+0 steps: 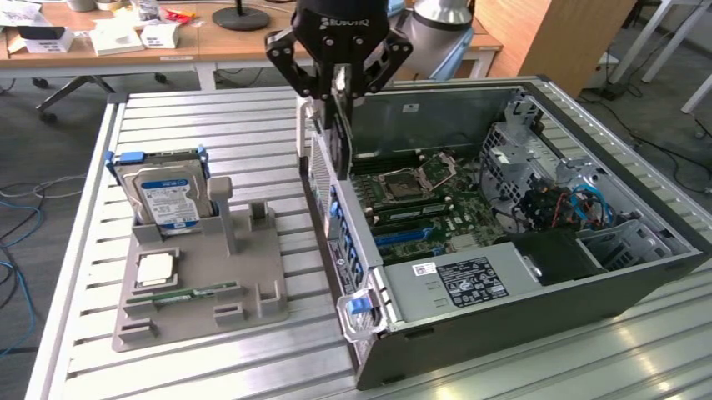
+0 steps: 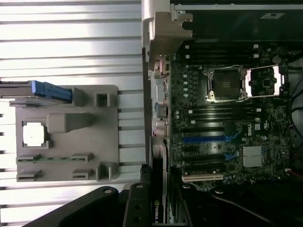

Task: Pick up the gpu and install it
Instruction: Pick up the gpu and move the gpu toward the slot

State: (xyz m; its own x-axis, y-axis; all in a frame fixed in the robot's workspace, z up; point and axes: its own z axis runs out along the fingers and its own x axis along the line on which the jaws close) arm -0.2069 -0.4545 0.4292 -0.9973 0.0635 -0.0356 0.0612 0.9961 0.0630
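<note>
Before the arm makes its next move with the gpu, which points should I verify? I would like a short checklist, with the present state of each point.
1. gpu held between the jaws: ok, it hangs down from them.
2. gpu off the gray holder: ok, it is up in the air.
3. Computer case open: ok, the motherboard is exposed.
4. Blue slot free: ok, nothing sits in it.
5. gpu seated in a slot: not ok, it hangs by the case's rear wall.
6. gpu lined up with the slot: cannot tell.
</note>
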